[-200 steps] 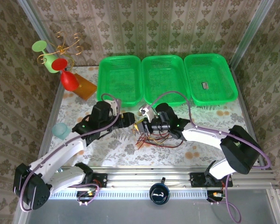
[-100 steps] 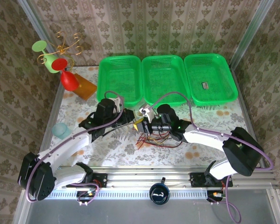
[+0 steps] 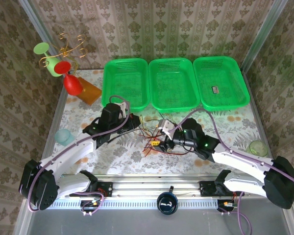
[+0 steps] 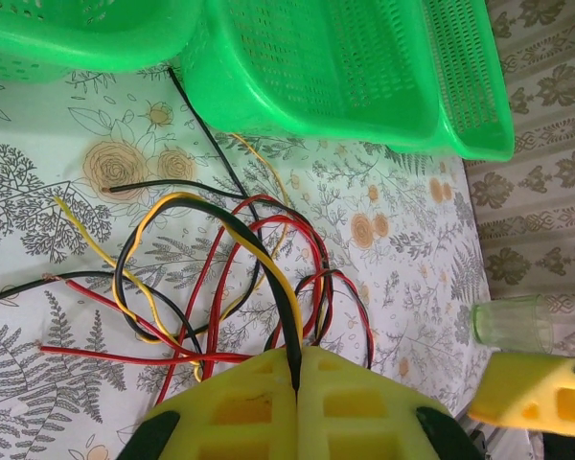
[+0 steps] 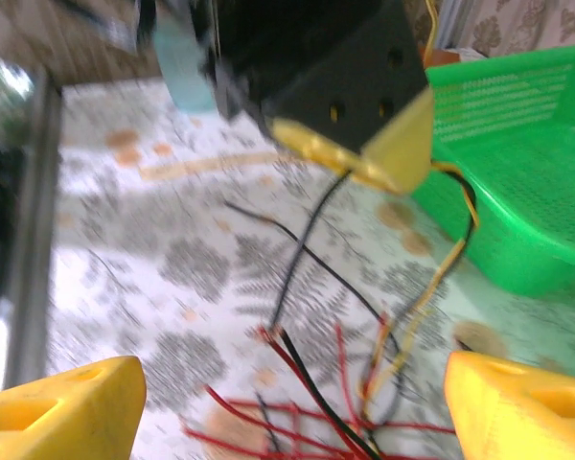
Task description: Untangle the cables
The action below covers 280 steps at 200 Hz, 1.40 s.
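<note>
Pinching a black strand and a yellow strand between its yellow plastic fingers, the left gripper [image 4: 295,383] is pressed fully together, the two pads meeting with only the wires in the seam. Those strands belong to the thin flexible cables [image 4: 259,249], red, yellow and black. They lie in a loose tangle of overlapping loops on the white floral-print tablecloth [image 4: 38,192], in front of the row of bright green plastic mesh baskets [image 4: 364,86]. From the overhead view the tangle sits mid-table between the two arms, near the front of the middle basket, with the left gripper at its upper left edge. One black strand runs away from the heap towards the gap between two baskets.

The right gripper [image 5: 287,412] stands wide apart, its two yellow fingertips [image 5: 57,407] at opposite bottom corners of its wrist view, and it holds nothing. Red and black strands lie on the cloth below the gap between them. Higher in that view the left gripper's black body hangs above the cloth with a black strand trailing down from its tips. A clear greenish plastic cup [image 3: 257,147] stands upright at the right edge of the table, well apart from the cables.
</note>
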{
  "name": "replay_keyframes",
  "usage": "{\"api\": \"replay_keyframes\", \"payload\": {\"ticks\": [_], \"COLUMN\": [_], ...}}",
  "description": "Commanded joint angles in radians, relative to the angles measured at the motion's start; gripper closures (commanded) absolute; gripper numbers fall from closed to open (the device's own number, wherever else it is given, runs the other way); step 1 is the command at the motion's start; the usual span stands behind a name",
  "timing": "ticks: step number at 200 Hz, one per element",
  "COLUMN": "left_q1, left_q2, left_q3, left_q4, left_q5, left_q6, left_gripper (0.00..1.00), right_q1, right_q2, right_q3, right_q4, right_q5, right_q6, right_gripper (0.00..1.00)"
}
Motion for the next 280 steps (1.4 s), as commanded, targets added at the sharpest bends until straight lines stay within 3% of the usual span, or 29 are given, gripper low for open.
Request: {"api": "replay_keyframes", "payload": {"ticks": [1, 39, 73, 124, 134, 163, 174, 227, 249, 271, 280], "left_q1": [0.010, 0.011, 0.012, 0.013, 0.011, 0.030, 0.050, 0.222, 0.252, 0.248, 0.244], "left_q2": [-0.006, -0.006, -0.012, -0.014, -0.018, -0.039, -0.053, -0.136, -0.160, -0.163, -0.162], "left_q3": [0.049, 0.048, 0.044, 0.044, 0.043, 0.067, 0.087, 0.153, 0.196, 0.226, 0.235], "left_q4": [-0.025, -0.023, -0.024, -0.016, -0.017, -0.076, -0.120, -0.236, -0.264, -0.277, -0.284], "left_q5": [0.013, 0.016, 0.021, 0.031, 0.031, 0.028, 0.019, 0.049, 0.069, 0.092, 0.096], "left_q6": [0.023, 0.020, 0.016, 0.009, 0.010, 0.042, 0.063, 0.120, 0.127, 0.121, 0.121], "left_gripper": [1.00, 1.00, 1.00, 1.00, 1.00, 1.00, 1.00, 1.00, 1.00, 1.00, 1.00], "right_q1": [0.012, 0.041, 0.077, 0.068, 0.066, 0.066, 0.066, 0.041, 0.041, 0.039, 0.035], "right_q2": [-0.002, 0.143, 0.273, 0.435, 0.453, 0.458, 0.444, 0.397, 0.407, 0.380, 0.364], "right_q3": [-0.052, 0.001, 0.045, 0.130, 0.145, 0.132, 0.118, 0.082, 0.101, 0.104, 0.110], "right_q4": [-0.072, -0.085, 0.036, 0.101, 0.087, 0.085, 0.073, 0.012, -0.029, -0.046, -0.067], "right_q5": [0.126, 0.181, 0.223, 0.211, 0.204, 0.216, 0.225, 0.233, 0.247, 0.230, 0.217], "right_q6": [-0.316, -0.411, -0.408, -0.413, -0.415, -0.419, -0.419, -0.419, -0.432, -0.408, -0.390], "right_gripper": [0.17, 0.17, 0.18, 0.33, 0.39, 0.88, 1.00, 1.00, 1.00, 0.68, 0.43]}}
